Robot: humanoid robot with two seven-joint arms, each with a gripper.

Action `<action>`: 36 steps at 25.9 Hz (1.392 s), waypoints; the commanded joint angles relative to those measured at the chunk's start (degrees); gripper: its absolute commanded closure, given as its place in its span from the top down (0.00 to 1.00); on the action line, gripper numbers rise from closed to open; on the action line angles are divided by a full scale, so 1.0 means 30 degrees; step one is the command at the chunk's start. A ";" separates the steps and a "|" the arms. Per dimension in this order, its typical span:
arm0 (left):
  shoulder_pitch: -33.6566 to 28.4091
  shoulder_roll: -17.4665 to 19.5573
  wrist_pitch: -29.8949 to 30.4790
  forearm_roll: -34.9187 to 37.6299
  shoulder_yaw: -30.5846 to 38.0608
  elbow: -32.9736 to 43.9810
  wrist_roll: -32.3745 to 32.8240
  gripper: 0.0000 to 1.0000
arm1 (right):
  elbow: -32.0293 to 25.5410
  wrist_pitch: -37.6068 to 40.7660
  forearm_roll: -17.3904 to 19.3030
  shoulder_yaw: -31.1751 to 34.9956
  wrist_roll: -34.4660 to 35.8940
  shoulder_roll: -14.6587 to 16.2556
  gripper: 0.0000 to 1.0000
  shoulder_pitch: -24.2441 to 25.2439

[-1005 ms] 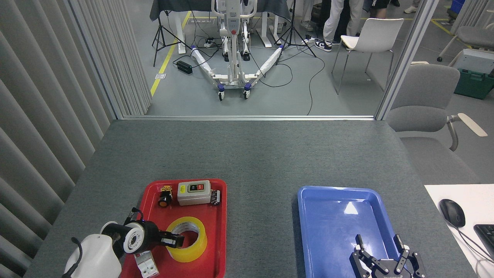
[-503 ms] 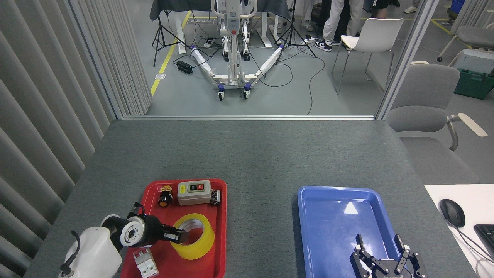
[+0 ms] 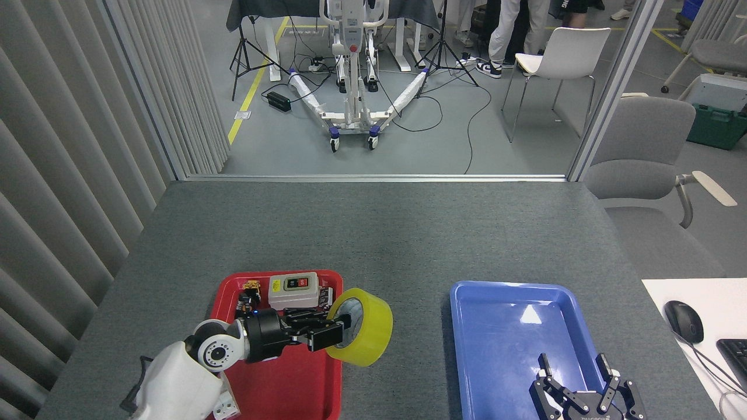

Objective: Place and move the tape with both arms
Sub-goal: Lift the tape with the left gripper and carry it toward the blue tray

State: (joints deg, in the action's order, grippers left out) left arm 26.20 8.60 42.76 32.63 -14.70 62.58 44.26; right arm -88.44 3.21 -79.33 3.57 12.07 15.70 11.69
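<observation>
Left gripper (image 3: 332, 333) has the tape (image 3: 362, 325): jaws clamped on the roll's near wall, one finger reaching into the pale core. Roll is off the tray floor, tilted on edge, open face toward the arm, hanging over the right rim of the red tray (image 3: 280, 385) and partly past it above the grey surface (image 3: 379, 233). Left arm comes in from the lower left, white-and-black wrist low over the tray.

Red tray contents: grey switch box (image 3: 293, 290) with two buttons at the far edge, a small orange-and-black part (image 3: 250, 290) to its left, a white part (image 3: 224, 407) at the near-left corner, mostly hidden by the arm.

Right gripper (image 3: 575, 373) sits at the bottom of the view over the near end of the blue tray (image 3: 467, 350), jaws spread apart, nothing between them. Blue tray is well apart from the red one, with bare surface between.

Far right: mouse (image 3: 683, 321) and keyboard corner (image 3: 736, 357) on a white desk (image 3: 709, 294). Grey chair (image 3: 639, 157) beyond the surface's right corner.
</observation>
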 commanded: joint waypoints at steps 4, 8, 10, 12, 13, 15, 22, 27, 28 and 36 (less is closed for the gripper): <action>-0.0060 -0.2984 0.0745 -0.1913 -0.0168 -0.1114 -0.0985 0.00 | -0.0024 0.0805 0.0046 0.0013 0.0751 0.0070 0.99 0.0058; -0.0031 -0.3804 0.0745 -0.2059 -0.1076 -0.1143 -0.1336 0.00 | -0.0053 0.4057 0.0134 0.0452 0.1601 0.0450 0.99 0.0146; -0.0090 -0.3922 0.0745 -0.2118 -0.1164 -0.1202 -0.1512 0.00 | -0.0053 0.5962 0.0456 0.1068 0.2011 0.0744 0.99 0.0293; -0.0178 -0.4215 0.0745 -0.2206 -0.1544 -0.1202 -0.1600 0.00 | -0.0082 0.8277 0.1218 0.1302 0.2450 0.0919 0.99 0.0439; -0.0207 -0.4361 0.0745 -0.2294 -0.1691 -0.1261 -0.1658 0.00 | -0.0111 0.9419 0.1628 0.1536 0.2480 0.1066 0.99 0.0585; -0.0236 -0.4566 0.0745 -0.2294 -0.1808 -0.1582 -0.1805 0.00 | -0.0111 1.2142 0.2214 0.2327 0.2538 0.1564 0.99 0.0732; -0.0236 -0.4947 0.0745 -0.2909 -0.2072 -0.2872 -0.2625 0.00 | -0.0287 1.3931 0.4177 0.3470 0.2451 0.2472 0.99 0.1084; -0.0441 -0.5445 0.0745 -0.3231 -0.2687 -0.2872 -0.3387 0.00 | -0.0756 1.3931 0.4206 0.3206 0.2157 0.2472 0.99 0.1113; -0.0471 -0.5445 0.0745 -0.3231 -0.3156 -0.2872 -0.3475 0.00 | -0.0873 1.3931 0.4206 0.3148 0.2070 0.2443 0.99 0.1142; -0.0471 -0.5445 0.0745 -0.3231 -0.5353 -0.2784 -0.3475 0.00 | -0.2455 1.3931 0.4206 0.2122 0.1542 0.2326 0.99 0.1552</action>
State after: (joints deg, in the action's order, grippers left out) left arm 24.78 -7.71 45.00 22.96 -29.44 54.12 33.97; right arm -93.77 45.01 -66.72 10.60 16.89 22.76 15.47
